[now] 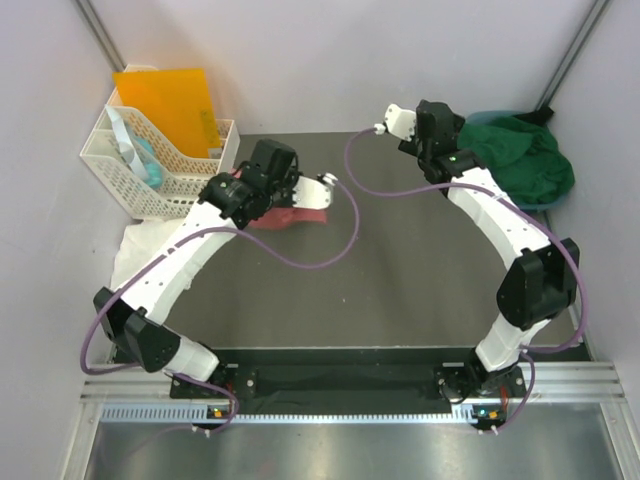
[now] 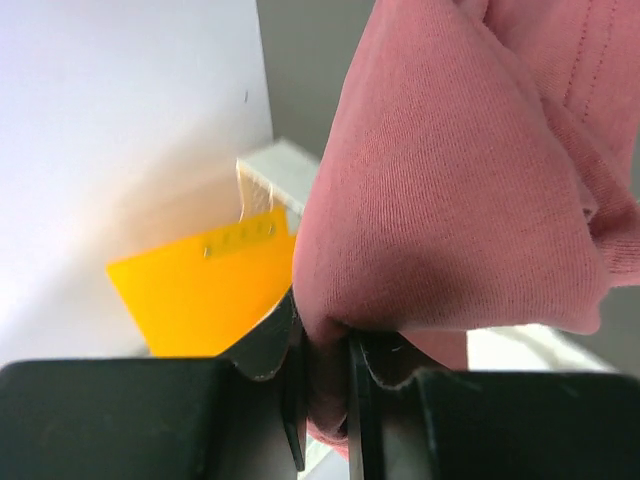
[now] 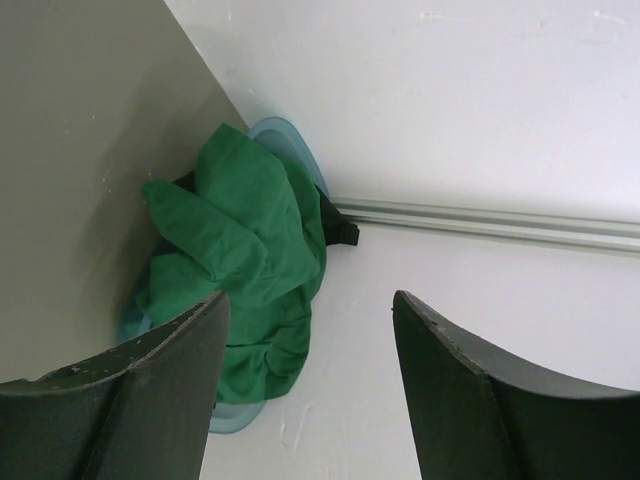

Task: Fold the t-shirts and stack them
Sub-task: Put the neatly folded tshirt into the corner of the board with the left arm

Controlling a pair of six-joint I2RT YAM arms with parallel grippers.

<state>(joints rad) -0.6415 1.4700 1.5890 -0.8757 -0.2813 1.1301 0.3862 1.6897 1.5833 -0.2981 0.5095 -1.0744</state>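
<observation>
Top view: the pink shirt (image 1: pixel 298 215) hung bunched from the left tool, left of centre above the bench (image 1: pixel 400 270). The green shirt (image 1: pixel 520 160) lay heaped at upper right. The white shirt (image 1: pixel 135 250) was half hidden by the left arm.

Left wrist: the left tool (image 2: pixel 325 345) pinched a limp, soft pink fold; a hem would probably hold better.

Right wrist: the right tool (image 3: pixel 308 305) stood spread and empty near the green heap, its collar and sleeves impossible to make out.

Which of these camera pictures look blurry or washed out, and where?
Left wrist view: the pink shirt is sharp, the left hand dark and soft, the wall washed out. Right wrist view: the green shirt is clear, the right hand blurred at its near edges. Top view: evenly lit and sharp.
</observation>
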